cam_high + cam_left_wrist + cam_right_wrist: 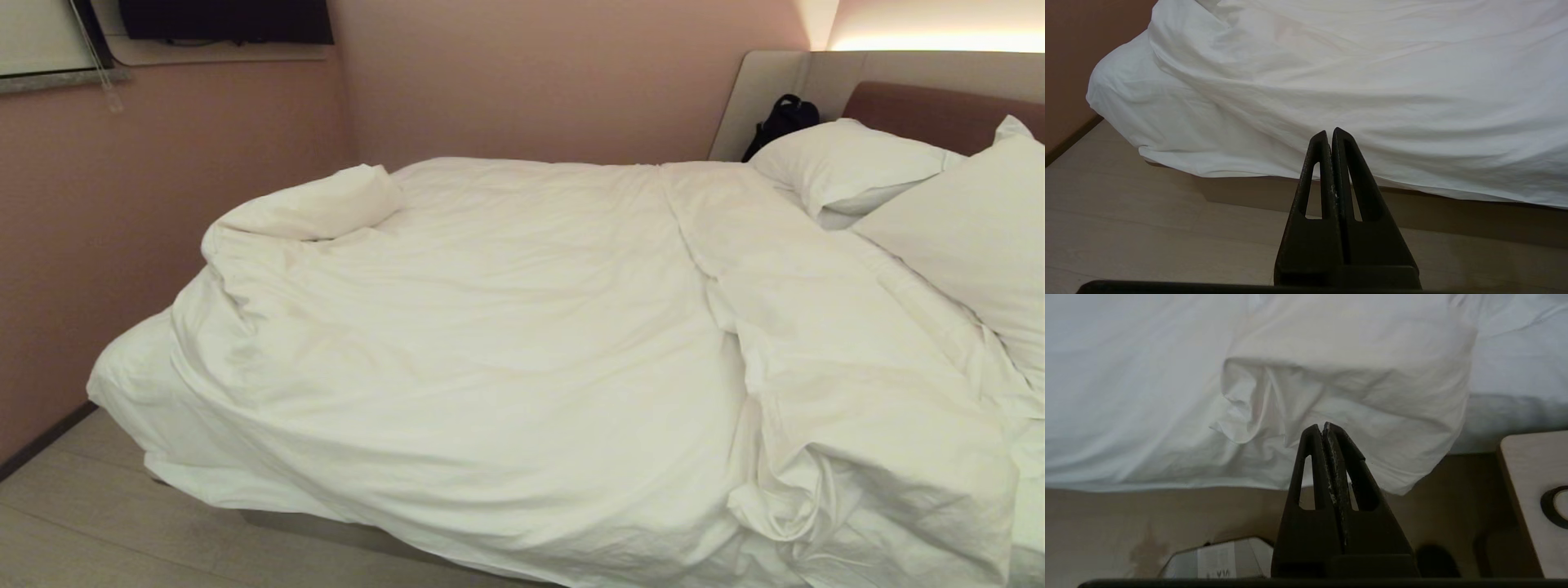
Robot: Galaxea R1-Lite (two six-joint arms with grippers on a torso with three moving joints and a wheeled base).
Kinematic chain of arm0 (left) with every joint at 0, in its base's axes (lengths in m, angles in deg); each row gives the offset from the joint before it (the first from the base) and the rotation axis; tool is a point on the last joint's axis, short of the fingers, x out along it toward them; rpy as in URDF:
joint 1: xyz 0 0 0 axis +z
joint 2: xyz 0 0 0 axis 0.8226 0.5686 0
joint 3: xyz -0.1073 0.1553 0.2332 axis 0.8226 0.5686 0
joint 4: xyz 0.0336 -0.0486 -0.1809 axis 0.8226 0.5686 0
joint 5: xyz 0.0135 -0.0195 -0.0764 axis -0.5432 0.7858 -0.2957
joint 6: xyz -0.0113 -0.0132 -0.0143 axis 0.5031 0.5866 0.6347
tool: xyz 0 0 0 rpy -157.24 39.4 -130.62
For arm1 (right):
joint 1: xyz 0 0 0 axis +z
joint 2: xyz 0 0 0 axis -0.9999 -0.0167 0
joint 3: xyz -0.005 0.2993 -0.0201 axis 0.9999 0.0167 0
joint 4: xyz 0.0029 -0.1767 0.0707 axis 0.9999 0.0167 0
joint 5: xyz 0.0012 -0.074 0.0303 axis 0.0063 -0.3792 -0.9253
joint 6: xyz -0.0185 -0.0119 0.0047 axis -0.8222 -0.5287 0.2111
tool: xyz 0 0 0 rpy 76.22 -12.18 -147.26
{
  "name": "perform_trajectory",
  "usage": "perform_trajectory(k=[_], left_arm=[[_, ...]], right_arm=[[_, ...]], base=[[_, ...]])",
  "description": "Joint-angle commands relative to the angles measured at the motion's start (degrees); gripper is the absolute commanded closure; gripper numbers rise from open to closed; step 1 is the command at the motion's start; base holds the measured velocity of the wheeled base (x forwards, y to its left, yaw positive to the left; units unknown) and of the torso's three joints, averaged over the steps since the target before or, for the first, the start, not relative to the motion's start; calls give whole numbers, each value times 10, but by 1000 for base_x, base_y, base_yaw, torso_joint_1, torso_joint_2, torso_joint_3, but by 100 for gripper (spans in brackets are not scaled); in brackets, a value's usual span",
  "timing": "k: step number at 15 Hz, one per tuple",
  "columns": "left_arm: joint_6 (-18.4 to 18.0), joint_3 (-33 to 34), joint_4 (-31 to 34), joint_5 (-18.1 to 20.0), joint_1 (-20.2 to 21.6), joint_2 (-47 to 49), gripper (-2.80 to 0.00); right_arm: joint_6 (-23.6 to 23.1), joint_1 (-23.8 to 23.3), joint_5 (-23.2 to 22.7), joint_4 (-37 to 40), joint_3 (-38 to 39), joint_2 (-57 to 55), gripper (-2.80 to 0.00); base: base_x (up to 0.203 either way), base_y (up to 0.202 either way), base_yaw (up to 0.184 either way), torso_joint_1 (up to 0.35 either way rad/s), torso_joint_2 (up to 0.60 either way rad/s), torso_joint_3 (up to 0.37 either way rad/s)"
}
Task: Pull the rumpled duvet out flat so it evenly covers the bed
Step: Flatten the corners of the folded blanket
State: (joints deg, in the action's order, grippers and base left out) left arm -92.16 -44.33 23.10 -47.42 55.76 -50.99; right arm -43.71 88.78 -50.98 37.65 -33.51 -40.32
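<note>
Head view is showing the duvet [506, 327] still pretty rumpled on the bed [326, 529], so the task is looking barely started to me. It's covering most of the mattress, but one corner at the far foot end is folding back on itself, and a thick bunched ridge is running across it toward the near edge by the pillows [898, 188]. Both of those would need pulling out flat, I reckon.

Neither arm is showing up in that view. Left claw [1329, 132] is hovering low by the bed's near edge with its fingers pressed together, gripping nothing. Right claw [1323, 426] is also closed and empty, pointing at the bunched lump hanging over the near edge, close to it but not touching as far as I can tell.

Room-wise: pinkish walls, pale wood-look floor [73, 506], a padded headboard [939, 110] with a light strip glowing above, and a dark bag [782, 121] sitting at the head-end far corner.
</note>
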Motion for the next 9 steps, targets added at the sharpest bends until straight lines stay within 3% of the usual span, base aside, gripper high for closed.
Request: perform_trajectory(k=[1,5,9], left_arm=[[0,0,0,0,0,0,0],[0,0,0,0,0,0,0],[0,0,0,0,0,0,0]], right_arm=[[3,0,-15,-54,-15,-156,0],[57,4,-62,-92,-57,-324,0],[97,10,-71,-96,-70,-379,0]], base=[[0,0,0,0,0,0],[0,0,0,0,0,0],[0,0,0,0,0,0]])
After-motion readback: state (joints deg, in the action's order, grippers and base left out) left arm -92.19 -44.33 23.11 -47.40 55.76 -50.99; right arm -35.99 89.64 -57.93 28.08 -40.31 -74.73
